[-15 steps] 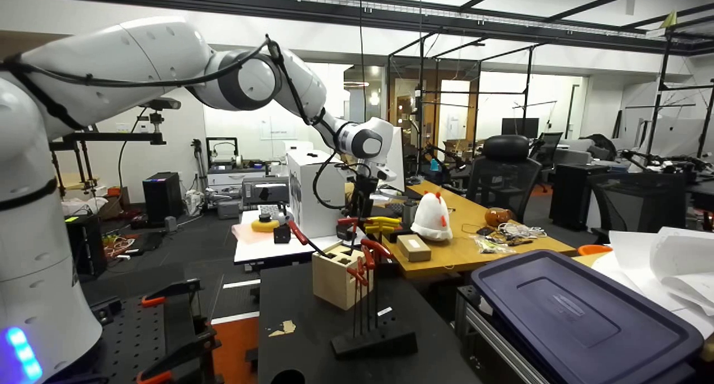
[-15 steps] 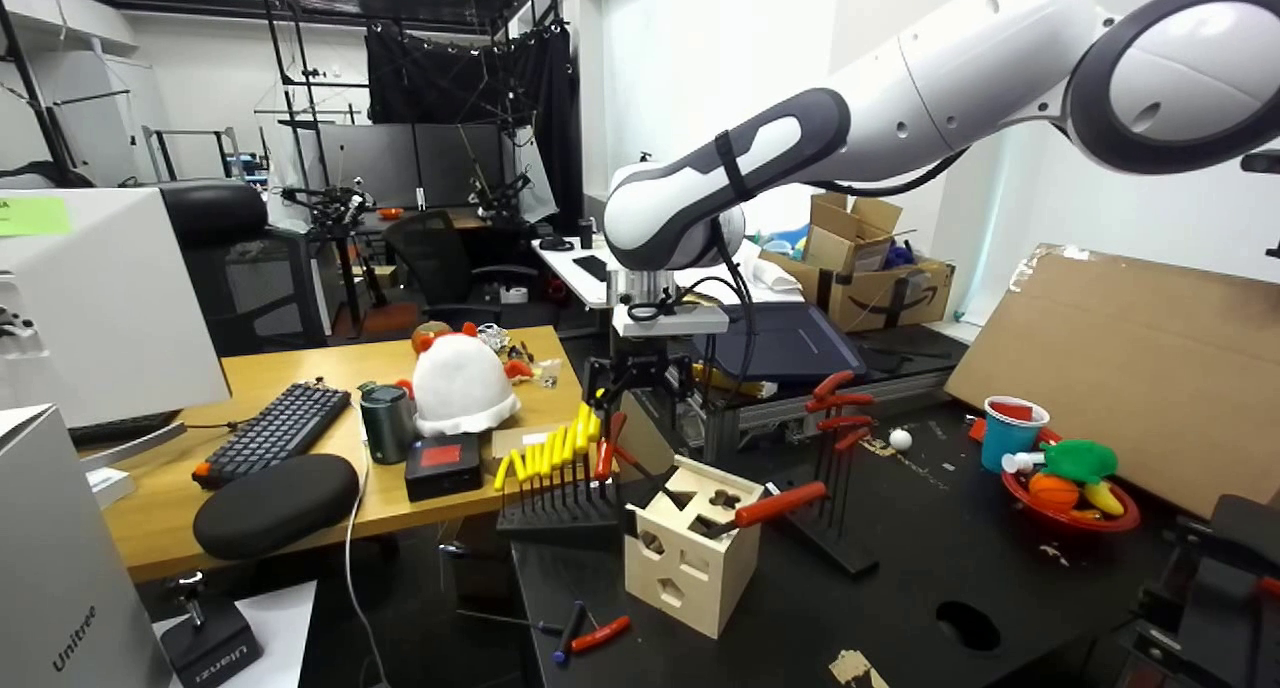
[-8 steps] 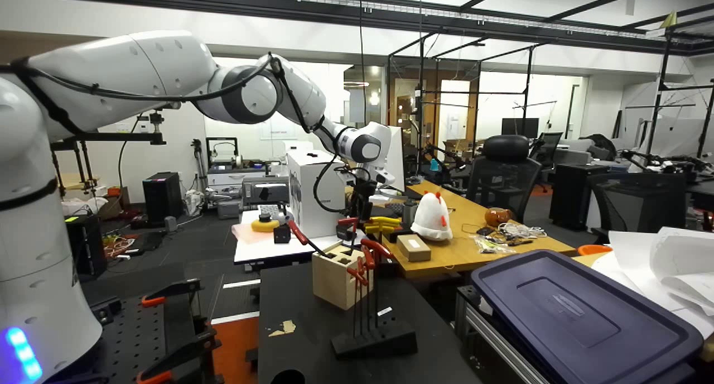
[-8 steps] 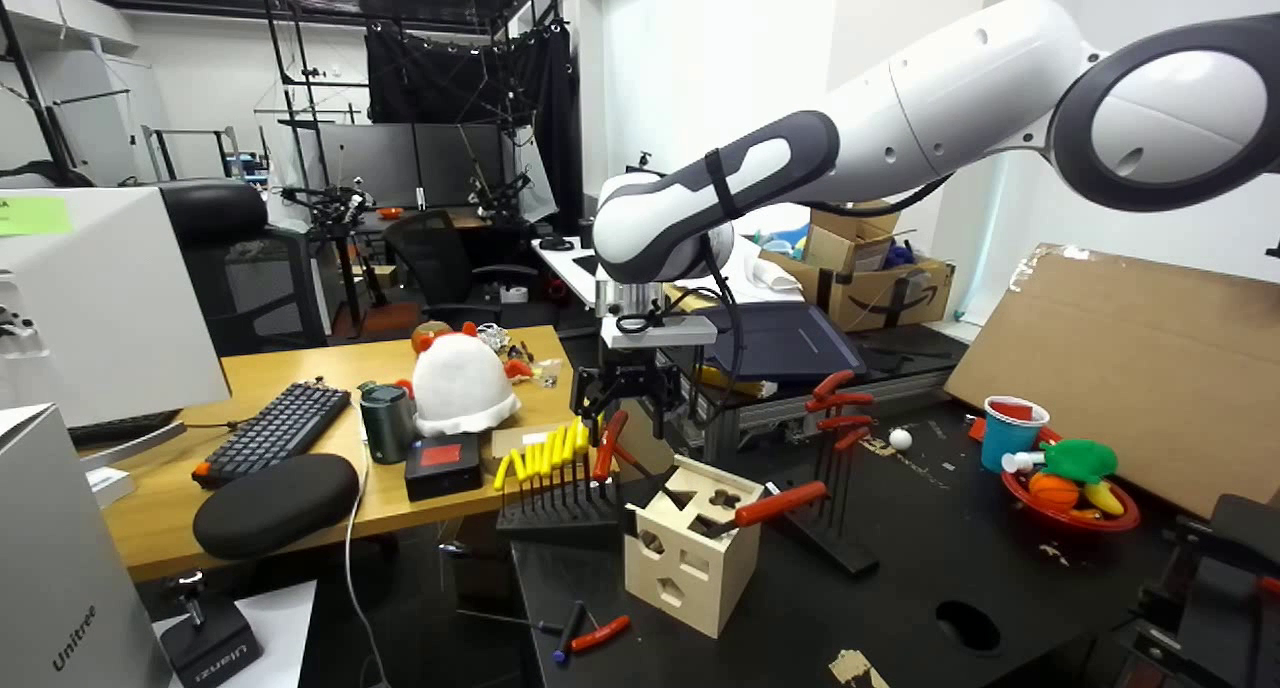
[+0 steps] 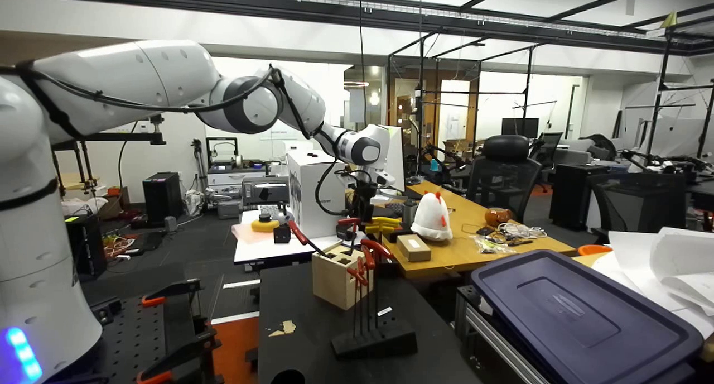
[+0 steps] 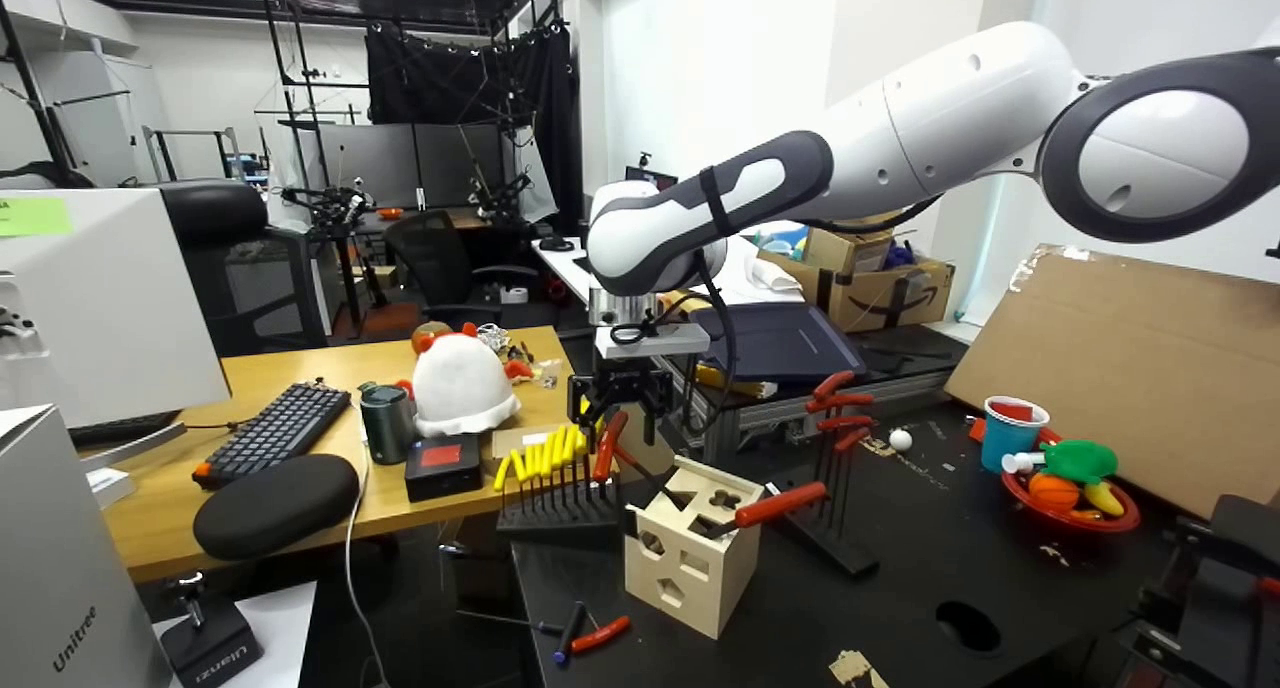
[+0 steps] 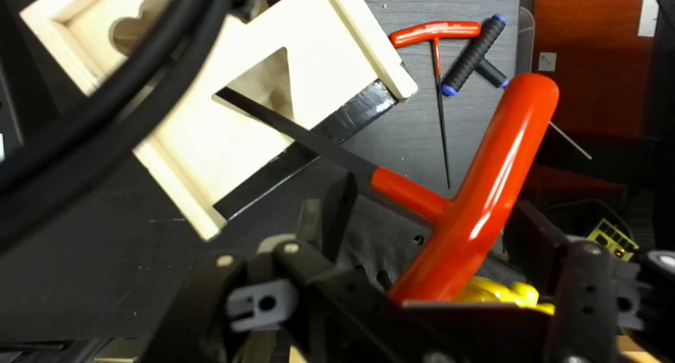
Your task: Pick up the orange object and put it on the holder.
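Note:
A pale wooden block (image 6: 690, 558) with cut-out shapes stands on the black table; it also shows in an exterior view (image 5: 329, 283) and the wrist view (image 7: 337, 46). The small slim orange object (image 6: 600, 634) lies on the table beside it, next to a black T-handle; the wrist view shows it too (image 7: 448, 30). A larger red T-handle (image 7: 480, 189) leans out of the block on a black shaft. My gripper (image 7: 432, 220) is open above the block's edge. Its fingers (image 7: 337, 215) stand apart, one each side of this larger handle; contact cannot be told.
Yellow T-handles (image 6: 550, 453) stand in a black rack close to the gripper. Red T-handles (image 6: 840, 408) stand in another black rack (image 5: 374, 342). A second red-handled tool (image 6: 780, 505) leans out of the block. A red bowl (image 6: 1068, 518) of toys is farther off.
The arm has come down, and in an exterior view also moved slightly left. The open gripper is now lower, at the larger red T-handle. The block and the tools have not moved.

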Controlling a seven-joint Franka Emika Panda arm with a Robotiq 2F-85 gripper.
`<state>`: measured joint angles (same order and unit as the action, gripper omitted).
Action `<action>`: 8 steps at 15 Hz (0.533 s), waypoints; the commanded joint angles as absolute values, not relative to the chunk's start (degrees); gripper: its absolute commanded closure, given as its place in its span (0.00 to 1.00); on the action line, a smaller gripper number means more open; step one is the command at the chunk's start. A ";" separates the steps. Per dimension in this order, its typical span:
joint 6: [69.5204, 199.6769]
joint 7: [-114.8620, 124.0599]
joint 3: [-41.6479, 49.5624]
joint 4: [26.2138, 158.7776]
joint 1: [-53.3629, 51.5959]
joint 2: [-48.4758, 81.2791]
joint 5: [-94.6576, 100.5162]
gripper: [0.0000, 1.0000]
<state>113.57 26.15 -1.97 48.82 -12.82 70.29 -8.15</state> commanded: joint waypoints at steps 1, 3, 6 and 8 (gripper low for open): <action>111.34 27.53 -0.69 44.91 -13.73 72.19 -6.21 0.42; 111.24 27.81 -0.58 44.18 -13.96 72.41 -5.99 0.57; 110.57 28.50 -0.32 43.11 -14.50 72.67 -5.52 0.79; 109.90 29.11 0.12 42.72 -14.84 72.66 -4.89 0.87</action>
<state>113.25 27.13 -1.18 45.83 -13.98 71.42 -6.54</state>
